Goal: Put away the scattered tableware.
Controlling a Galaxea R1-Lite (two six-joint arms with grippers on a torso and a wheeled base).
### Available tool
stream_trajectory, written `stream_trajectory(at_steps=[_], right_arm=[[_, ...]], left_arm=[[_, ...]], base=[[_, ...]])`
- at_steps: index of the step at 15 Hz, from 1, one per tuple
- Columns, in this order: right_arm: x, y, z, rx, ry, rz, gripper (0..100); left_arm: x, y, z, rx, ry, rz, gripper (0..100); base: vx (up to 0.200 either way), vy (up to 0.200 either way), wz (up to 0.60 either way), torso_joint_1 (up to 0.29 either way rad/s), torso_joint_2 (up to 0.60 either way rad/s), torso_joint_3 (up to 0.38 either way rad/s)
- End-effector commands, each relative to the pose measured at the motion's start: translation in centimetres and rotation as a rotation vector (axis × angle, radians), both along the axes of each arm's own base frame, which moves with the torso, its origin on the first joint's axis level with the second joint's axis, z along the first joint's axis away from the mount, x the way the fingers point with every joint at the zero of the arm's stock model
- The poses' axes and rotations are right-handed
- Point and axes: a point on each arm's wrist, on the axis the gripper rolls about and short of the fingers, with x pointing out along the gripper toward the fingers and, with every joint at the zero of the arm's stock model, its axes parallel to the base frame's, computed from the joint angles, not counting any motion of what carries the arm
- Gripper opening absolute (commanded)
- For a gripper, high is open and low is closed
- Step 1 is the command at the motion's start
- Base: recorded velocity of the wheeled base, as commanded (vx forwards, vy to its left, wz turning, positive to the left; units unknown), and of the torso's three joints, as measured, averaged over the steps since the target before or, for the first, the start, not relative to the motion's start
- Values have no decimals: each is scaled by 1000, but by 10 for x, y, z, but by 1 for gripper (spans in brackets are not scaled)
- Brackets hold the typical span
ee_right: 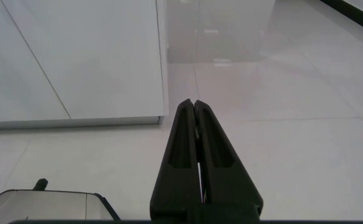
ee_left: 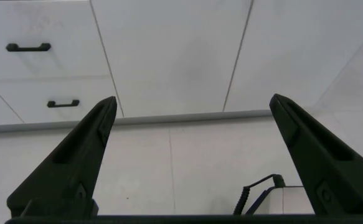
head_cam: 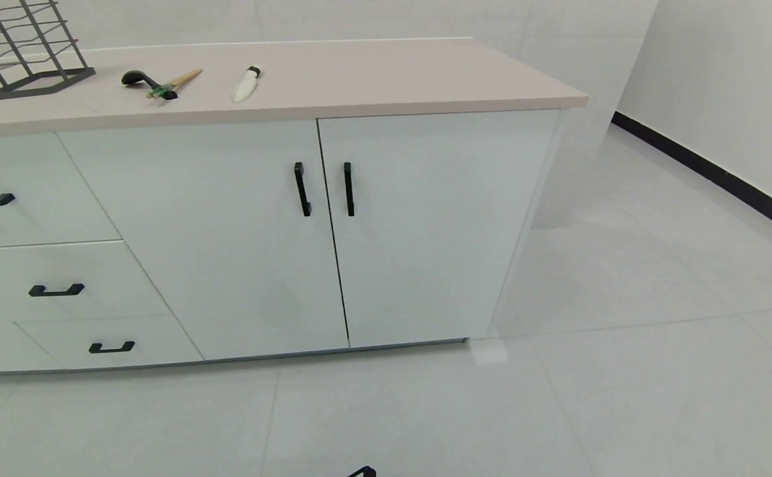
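On the beige countertop (head_cam: 386, 73) lie a black ladle crossed with a wooden utensil (head_cam: 158, 83), and a white knife with a black band (head_cam: 247, 84), a short way apart. A dark wire rack (head_cam: 22, 46) stands at the counter's far left. My left gripper (ee_left: 192, 102) is open, held low over the floor and facing the cabinet's base, with nothing between its fingers (ee_left: 81, 155). My right gripper (ee_right: 194, 106) is shut on nothing, also low over the floor near the cabinet's corner.
Below the counter is a white cabinet with two doors (head_cam: 320, 225) and black handles (head_cam: 302, 189), and drawers (head_cam: 55, 290) to the left. Open tiled floor (head_cam: 624, 331) stretches to the right, up to a wall with a dark skirting (head_cam: 723, 175).
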Motion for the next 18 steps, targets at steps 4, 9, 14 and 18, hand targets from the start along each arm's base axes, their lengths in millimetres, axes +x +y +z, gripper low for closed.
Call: stream_trajectory(at_steps=[4, 9, 14, 18], right_arm=[[0, 0, 0, 1, 4, 0, 0], [0, 0, 0, 1, 5, 0, 0], [0, 0, 0, 1, 5, 0, 0], [0, 0, 0, 1, 5, 0, 0]], left_arm=[[0, 0, 0, -1, 1, 0, 100], [0, 0, 0, 1, 1, 0, 100], [0, 0, 0, 1, 1, 2, 100], [0, 0, 0, 1, 1, 0, 100]], base=[[200, 0, 0, -4, 4, 2], [120, 160, 120, 4, 2, 1], [0, 80, 600, 2, 1, 0], [0, 50, 150, 1, -4, 1]])
